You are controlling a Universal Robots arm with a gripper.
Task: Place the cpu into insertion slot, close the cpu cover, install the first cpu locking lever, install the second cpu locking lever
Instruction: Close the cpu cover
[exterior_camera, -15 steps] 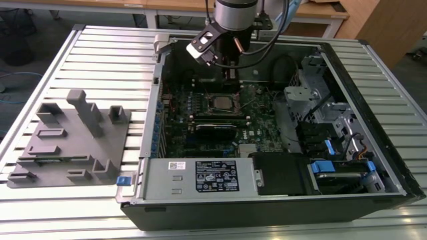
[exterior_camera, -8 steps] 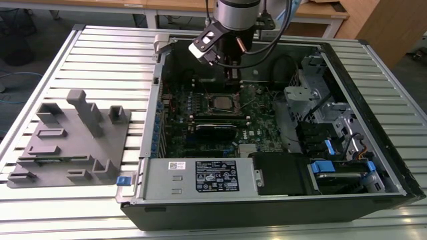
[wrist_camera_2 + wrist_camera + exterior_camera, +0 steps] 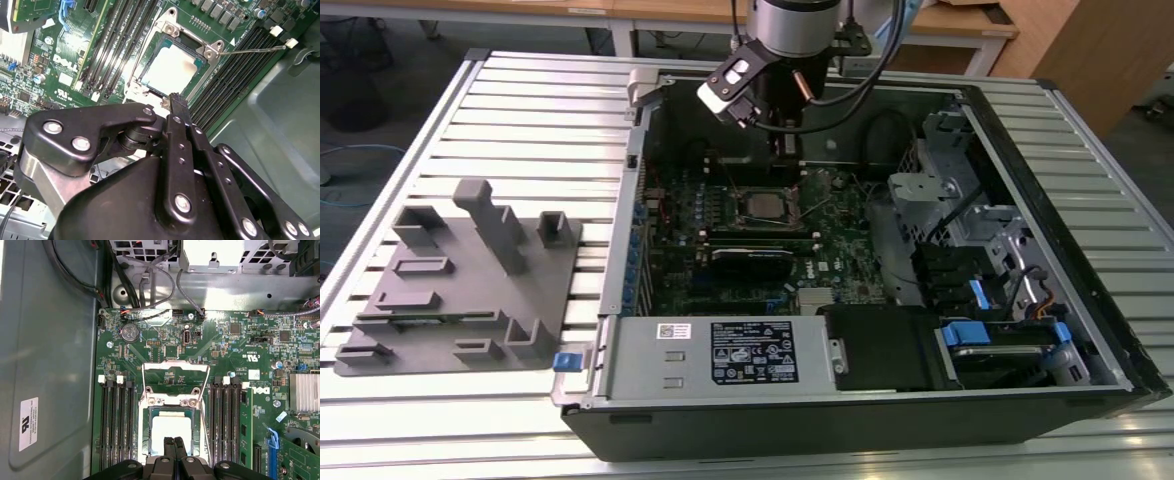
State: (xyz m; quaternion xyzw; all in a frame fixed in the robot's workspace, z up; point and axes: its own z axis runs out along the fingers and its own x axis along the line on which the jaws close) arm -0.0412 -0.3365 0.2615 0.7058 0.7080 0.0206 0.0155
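Note:
The cpu (image 3: pixel 170 432) (image 3: pixel 170 70), a flat chip with a silvery top, lies in the insertion slot (image 3: pixel 148 432) (image 3: pixel 761 205) on the green board. The cpu cover (image 3: pixel 175 364), a thin silvery frame, appears tilted up off the slot at one end. A thin wire lever (image 3: pixel 255 49) sticks out sideways from one slot corner. My gripper (image 3: pixel 175 441) (image 3: pixel 177 99) (image 3: pixel 783 150) hangs some way above the board, nearer the slot's cover end. Its fingers are shut together with nothing between them.
Long black memory slots (image 3: pixel 116 425) (image 3: pixel 226 425) flank the socket on both sides. A grey case wall (image 3: pixel 50 365) rises close by. Cables (image 3: pixel 145 285) and a drive cage (image 3: pixel 947 190) crowd one end. A grey fixture block (image 3: pixel 467 270) sits outside the case.

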